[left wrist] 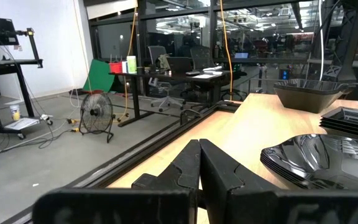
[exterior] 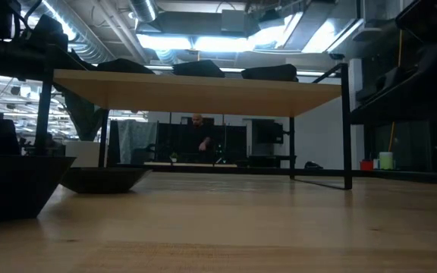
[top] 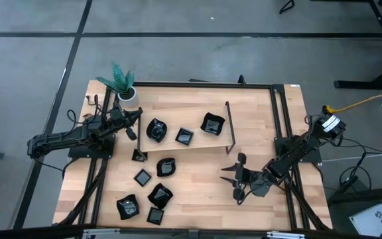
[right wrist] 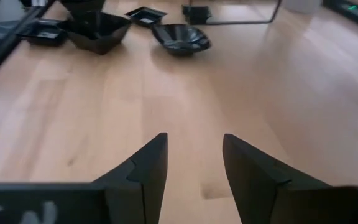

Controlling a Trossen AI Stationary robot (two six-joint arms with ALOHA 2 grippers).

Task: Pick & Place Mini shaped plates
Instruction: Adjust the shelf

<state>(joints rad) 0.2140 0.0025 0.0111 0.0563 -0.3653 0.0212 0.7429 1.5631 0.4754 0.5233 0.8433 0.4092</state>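
The right gripper (top: 239, 178) hovers spread and empty over bare wood at the desk's (top: 197, 192) right front. The glossy black mini shaped plates (top: 159, 195) lie well apart from it: a cluster at the left front, three more on the low wooden shelf (top: 194, 143). The left gripper (top: 136, 123), pressed together and holding nothing, sits at that shelf's left end. Risk, as I judge it: slick, shallow rims could slip from the fingers, or a reach could clip the shelf's black metal frame (top: 231, 136).
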